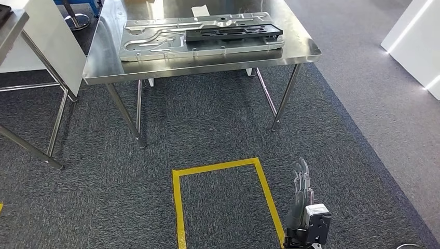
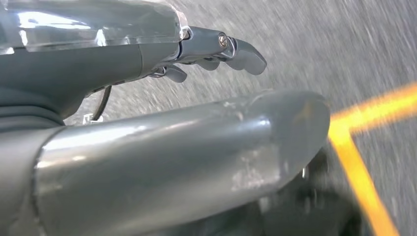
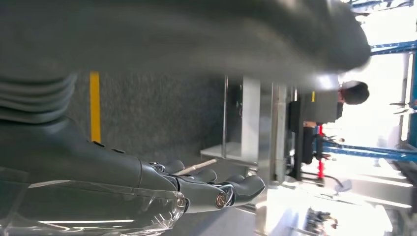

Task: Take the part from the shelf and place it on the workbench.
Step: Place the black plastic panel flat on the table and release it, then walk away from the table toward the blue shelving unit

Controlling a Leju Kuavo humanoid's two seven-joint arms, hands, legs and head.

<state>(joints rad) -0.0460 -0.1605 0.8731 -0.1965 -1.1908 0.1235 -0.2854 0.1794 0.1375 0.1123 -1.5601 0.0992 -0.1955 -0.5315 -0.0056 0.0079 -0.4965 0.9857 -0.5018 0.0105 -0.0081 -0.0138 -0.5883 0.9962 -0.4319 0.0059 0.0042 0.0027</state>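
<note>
The right hand (image 1: 302,199) is hanging low at the robot's right side, with its fingers (image 1: 301,174) stretched out straight and close together, holding nothing. In the right wrist view its fingers (image 3: 211,189) are lying only slightly bent. The left hand (image 2: 162,123) is also empty, with its thick thumb (image 2: 196,147) extended and its fingers (image 2: 221,49) gently curved, apart from the thumb.
</note>
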